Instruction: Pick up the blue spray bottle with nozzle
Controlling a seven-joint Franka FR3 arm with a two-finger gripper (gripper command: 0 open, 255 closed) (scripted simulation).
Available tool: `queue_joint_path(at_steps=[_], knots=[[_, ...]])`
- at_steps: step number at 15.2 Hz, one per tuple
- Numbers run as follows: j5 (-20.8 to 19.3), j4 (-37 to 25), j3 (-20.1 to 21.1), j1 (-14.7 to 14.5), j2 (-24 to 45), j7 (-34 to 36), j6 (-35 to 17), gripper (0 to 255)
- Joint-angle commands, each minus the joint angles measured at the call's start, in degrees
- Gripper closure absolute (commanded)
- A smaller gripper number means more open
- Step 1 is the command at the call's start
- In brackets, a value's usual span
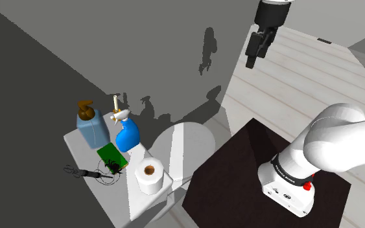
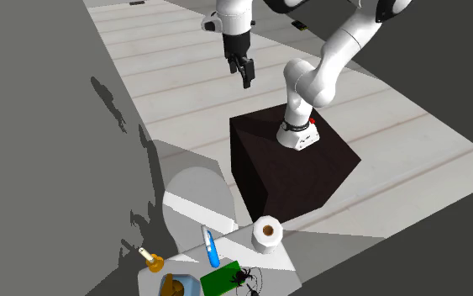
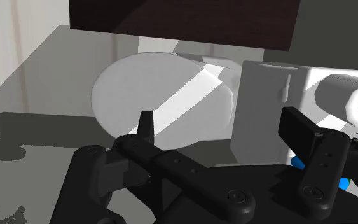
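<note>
Plainly the approach is the step in hand, hardly started: the claw (image 1: 257, 50) hangs high, its fingers (image 3: 147, 130) wide apart with nothing between them. The blue spray bottle (image 1: 128, 136) stands upright far below and well apart from it, on a white top (image 1: 77, 144) between a soap dispenser (image 1: 91, 126) and a paper roll (image 1: 150, 175). Next, I judge, the claw must descend and straddle the bottle. The wrist view catches blue slivers beside one finger, while the shoulder view gives the whole bottle.
</note>
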State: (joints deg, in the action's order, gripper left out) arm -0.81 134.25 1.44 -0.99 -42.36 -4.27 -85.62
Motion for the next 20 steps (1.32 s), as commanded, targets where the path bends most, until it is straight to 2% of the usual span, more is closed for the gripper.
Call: queue_joint_path(at_steps=[1, 10, 20], knots=[[0.0, 0.0, 0.0, 0.0, 0.0, 0.0, 0.0, 0], [-2.9, -9.5, 3.7, -4.6, 20.5, -7.5, -8.0, 0], [-8.6, -23.5, 9.1, -9.1, 41.9, -13.6, -11.7, 0]])
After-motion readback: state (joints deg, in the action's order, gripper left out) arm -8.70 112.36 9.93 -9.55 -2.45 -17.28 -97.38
